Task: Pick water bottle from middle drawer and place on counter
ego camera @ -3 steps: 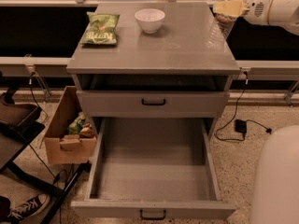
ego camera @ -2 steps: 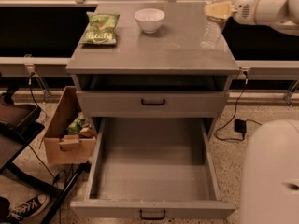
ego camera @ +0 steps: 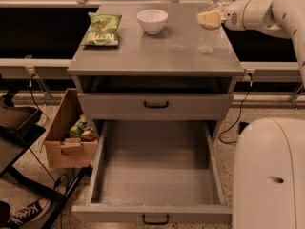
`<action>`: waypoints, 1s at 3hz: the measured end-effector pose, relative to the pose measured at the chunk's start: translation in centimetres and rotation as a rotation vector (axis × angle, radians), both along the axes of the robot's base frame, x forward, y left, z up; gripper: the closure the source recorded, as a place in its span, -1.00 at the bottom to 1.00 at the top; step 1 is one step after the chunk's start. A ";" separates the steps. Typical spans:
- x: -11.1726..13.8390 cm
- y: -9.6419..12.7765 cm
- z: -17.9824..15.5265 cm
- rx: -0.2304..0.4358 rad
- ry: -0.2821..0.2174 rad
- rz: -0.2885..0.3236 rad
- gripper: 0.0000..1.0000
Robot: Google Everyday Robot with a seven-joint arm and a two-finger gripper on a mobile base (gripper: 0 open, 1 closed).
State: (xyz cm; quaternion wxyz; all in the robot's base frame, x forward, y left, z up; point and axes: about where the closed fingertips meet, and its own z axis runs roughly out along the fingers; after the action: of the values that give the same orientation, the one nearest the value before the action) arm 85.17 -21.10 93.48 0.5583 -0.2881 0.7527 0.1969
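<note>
The water bottle (ego camera: 209, 28), clear with a white cap, stands upright on the counter (ego camera: 152, 51) near its right edge. My gripper (ego camera: 209, 18) reaches in from the right and is shut on the bottle's upper body. The middle drawer (ego camera: 155, 175) is pulled fully out and its grey inside is bare. Its black handle shows at the bottom front.
A white bowl (ego camera: 152, 21) and a green chip bag (ego camera: 101, 30) lie on the counter's back left. The shallower drawer (ego camera: 156, 105) above is closed. A cardboard box (ego camera: 66, 135) with snacks sits on the floor at left. My white base (ego camera: 269, 175) fills the lower right.
My gripper has carried the bottle leftward from past the counter's right edge and lowered it until it stands on the counter.
</note>
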 end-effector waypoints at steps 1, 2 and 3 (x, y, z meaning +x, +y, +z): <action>0.0 0.1 0.6 -0.001 0.000 0.001 0.48; 0.0 0.1 0.6 -0.001 0.000 0.001 -0.01; 0.0 0.1 0.6 -0.001 0.000 0.001 -0.46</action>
State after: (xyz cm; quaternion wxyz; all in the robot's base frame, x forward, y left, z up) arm 85.19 -21.03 94.06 0.5581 -0.2889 0.7526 0.1966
